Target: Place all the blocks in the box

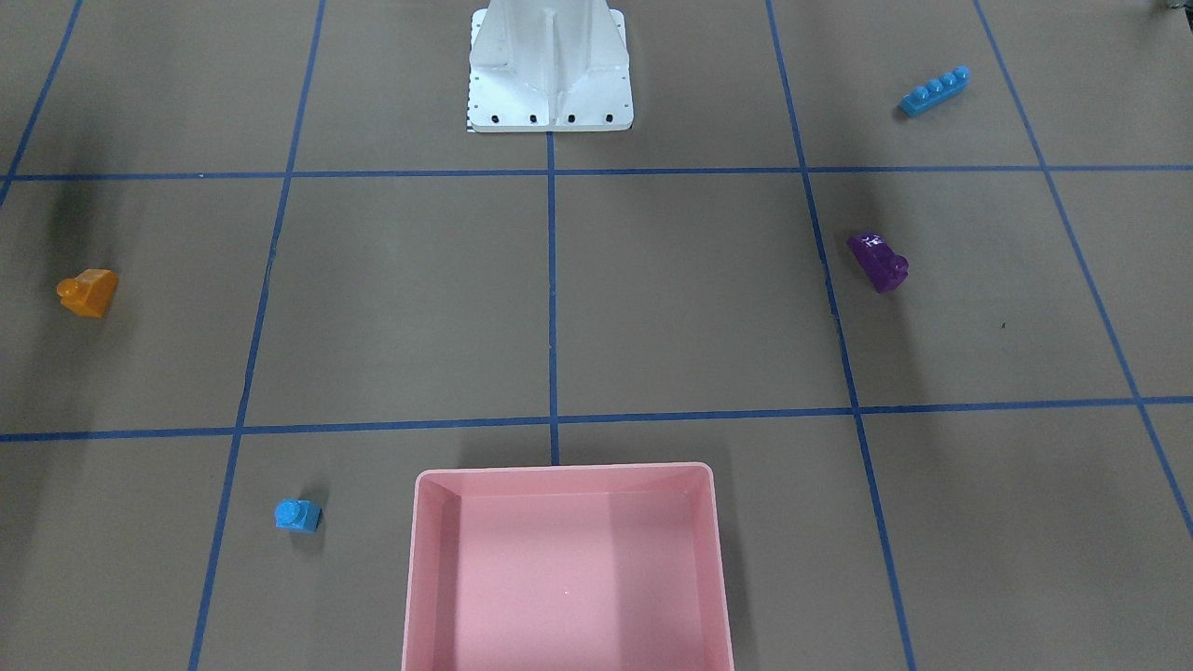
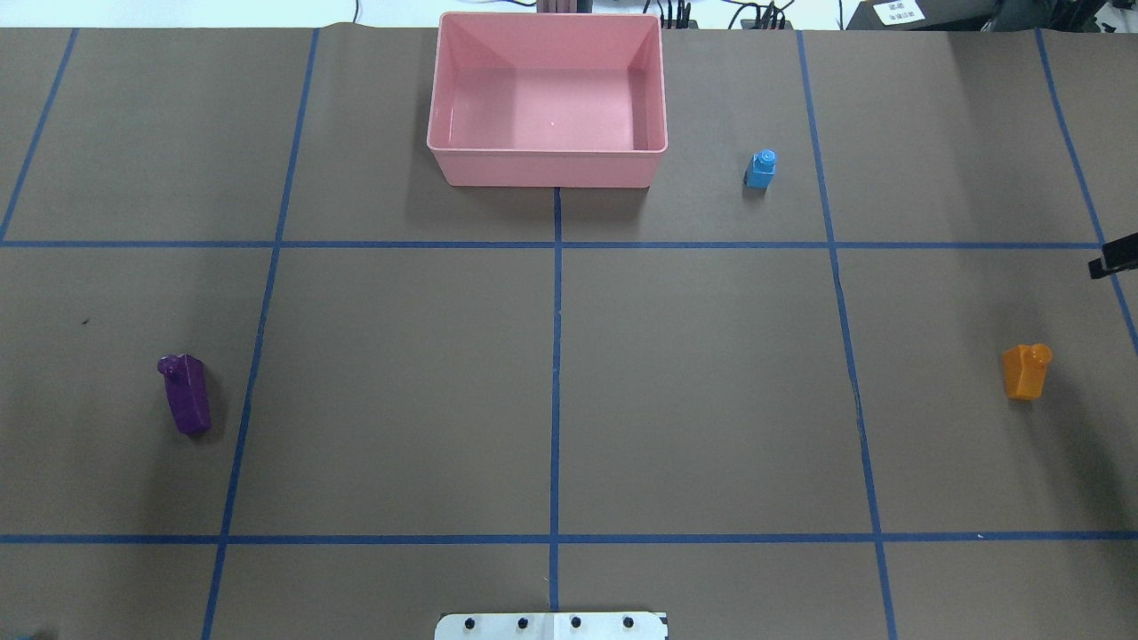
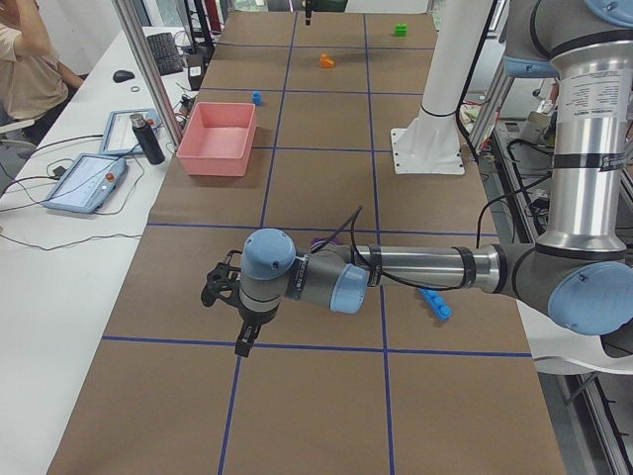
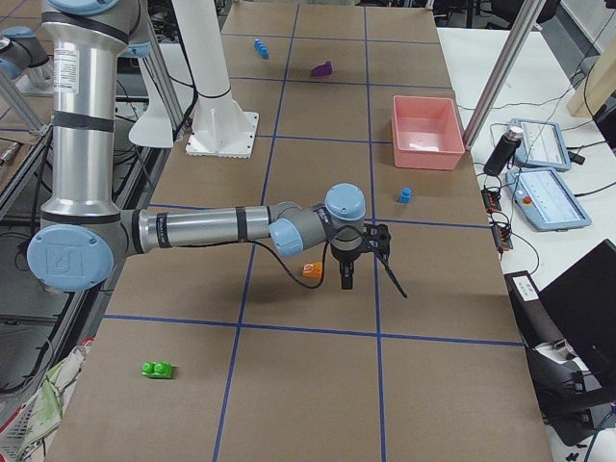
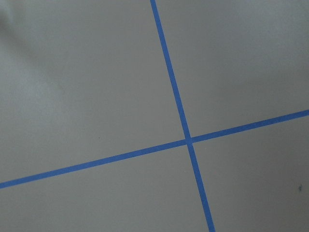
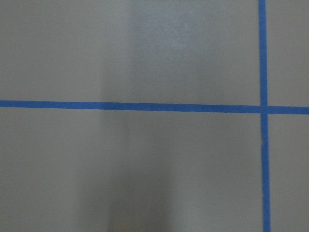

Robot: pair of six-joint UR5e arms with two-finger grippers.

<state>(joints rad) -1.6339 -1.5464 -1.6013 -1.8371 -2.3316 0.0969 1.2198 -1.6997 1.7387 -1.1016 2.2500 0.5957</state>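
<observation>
The pink box (image 2: 547,169) stands empty at the table's far middle. To its right sits the small blue block (image 2: 760,169). The orange block (image 2: 1025,371) lies at the right and the purple block (image 2: 185,393) at the left. The long blue block (image 1: 935,90) and the green block (image 4: 157,369) lie near the robot's side. My left gripper (image 3: 229,315) hovers past the purple block and my right gripper (image 4: 345,266) beside the orange block (image 4: 312,270). I cannot tell whether either gripper is open or shut. Both wrist views show only mat.
The white robot base (image 1: 550,70) stands at the near middle. Blue tape lines (image 2: 556,356) grid the brown mat. A side bench holds tablets (image 3: 84,183) and a dark bottle (image 3: 148,139), and a person (image 3: 25,59) sits there.
</observation>
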